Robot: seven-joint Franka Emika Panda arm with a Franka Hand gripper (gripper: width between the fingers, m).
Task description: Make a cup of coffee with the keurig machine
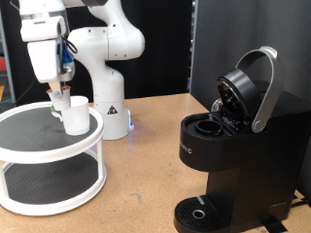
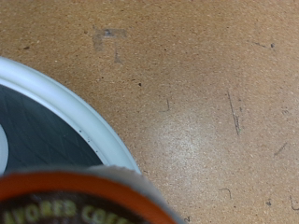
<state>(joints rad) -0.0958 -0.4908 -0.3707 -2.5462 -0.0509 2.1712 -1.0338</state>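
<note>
Exterior view: gripper [image 1: 60, 93] above plain white ceramic mug [image 1: 75, 114] on round white two-tier stand [image 1: 51, 160]; tall black keurig machine [image 1: 233, 165] lid raised. Wrist view only: brown-topped coffee pod [image 2: 79, 198] filling lower edge over wooden desk [image 2: 187, 84]. Gripper closed on the coffee pod.

A black keurig machine [image 1: 233, 160] with a grey-silver lid handle [image 1: 264, 87] and a small white logo on its front stands on a brown wooden table [image 1: 146, 155]. A plain white cup [image 1: 76, 115] sits on the dark top of a white two-tier round stand [image 1: 49, 160]. The robot arm [image 1: 102, 58] and its gripper [image 1: 56, 93] are white, with a blue patch near the wrist. In the wrist view, the speckled tan tabletop [image 2: 187, 93] meets the stand's white rim [image 2: 84, 117], and a coffee pod [image 2: 79, 196] shows an orange-red band and pale lettering on brown.
</note>
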